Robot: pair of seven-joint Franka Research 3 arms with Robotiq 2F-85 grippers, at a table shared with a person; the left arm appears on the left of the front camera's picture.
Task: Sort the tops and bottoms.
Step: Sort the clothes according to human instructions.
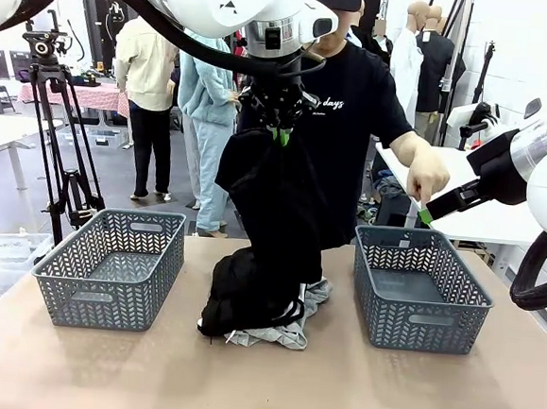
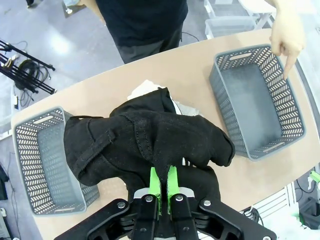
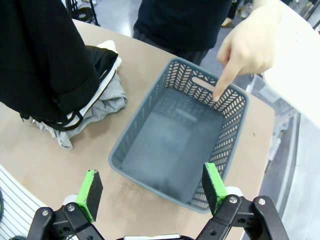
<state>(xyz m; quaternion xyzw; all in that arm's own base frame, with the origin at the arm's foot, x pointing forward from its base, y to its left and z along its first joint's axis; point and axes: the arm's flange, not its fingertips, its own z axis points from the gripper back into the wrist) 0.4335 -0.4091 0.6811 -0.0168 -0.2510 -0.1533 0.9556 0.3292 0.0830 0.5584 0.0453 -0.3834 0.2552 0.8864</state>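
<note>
The left end effector (image 1: 281, 135) clenched a black garment (image 1: 275, 205), which hung above the clothes pile (image 1: 282, 332) on the desk (image 1: 259, 388), between the left basket (image 1: 105, 302) and right basket (image 1: 430, 328). The right end effector (image 3: 151, 182) hovered released over the right basket, where a person's hand (image 3: 247, 45) pointed.

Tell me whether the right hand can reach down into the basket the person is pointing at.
Probably yes: the right hand hovers open right above the grey basket, whose inside is bare. Only the person's pointing finger sits near its far rim.
</note>
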